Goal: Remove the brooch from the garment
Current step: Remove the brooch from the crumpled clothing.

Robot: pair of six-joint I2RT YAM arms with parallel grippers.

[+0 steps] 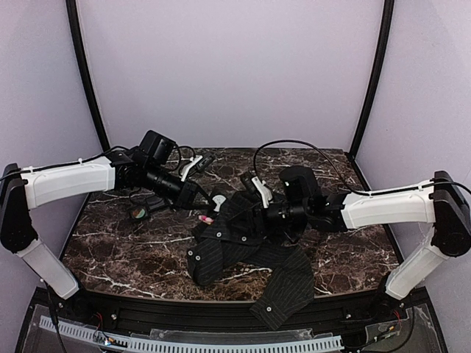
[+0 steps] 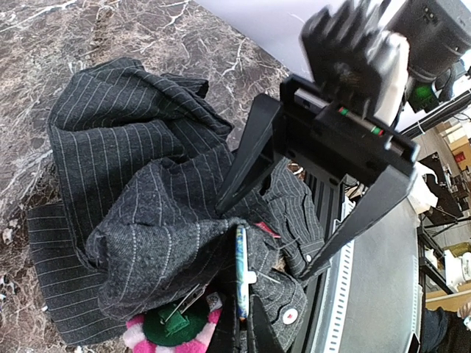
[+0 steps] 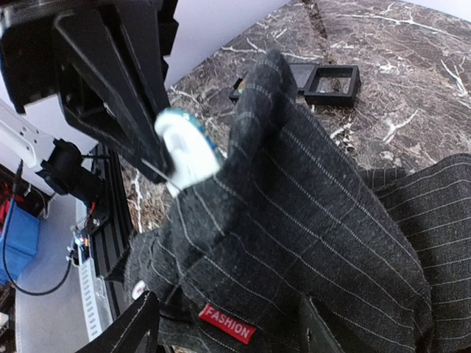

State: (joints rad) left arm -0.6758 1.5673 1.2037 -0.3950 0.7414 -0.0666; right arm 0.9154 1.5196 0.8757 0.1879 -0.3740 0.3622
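On the dark marble table (image 1: 132,250), between the two arms, we see the pinstriped garment (image 1: 243,250) lying crumpled, with one strip trailing toward the near edge and showing a white button (image 1: 270,309). The brooch (image 1: 207,219) sits at the garment's left edge as a small pink spot, just below the tip of the left arm. In the left wrist view the brooch (image 2: 176,327) lies at the bottom edge, tucked partly under a bunched fold of cloth. We make out pink-and-white petals round a green centre, with a thin metal pin across it. We cannot tell whether it is fastened to the cloth. The left gripper (image 3: 184,156) has its jaws together, holding a white round object pressed against a raised ridge of fabric. We cannot tell what the object is. The right gripper (image 2: 266,240) has its black jaws spread wide apart, one finger tip touching the cloth and the other beside a buttoned edge, so the jaws straddle a fold without clamping it. A red label reading FASHION (image 3: 227,323) shows between the right wrist's own fingers. Beyond the garment, a small black square tray (image 3: 333,83) rests on the marble.
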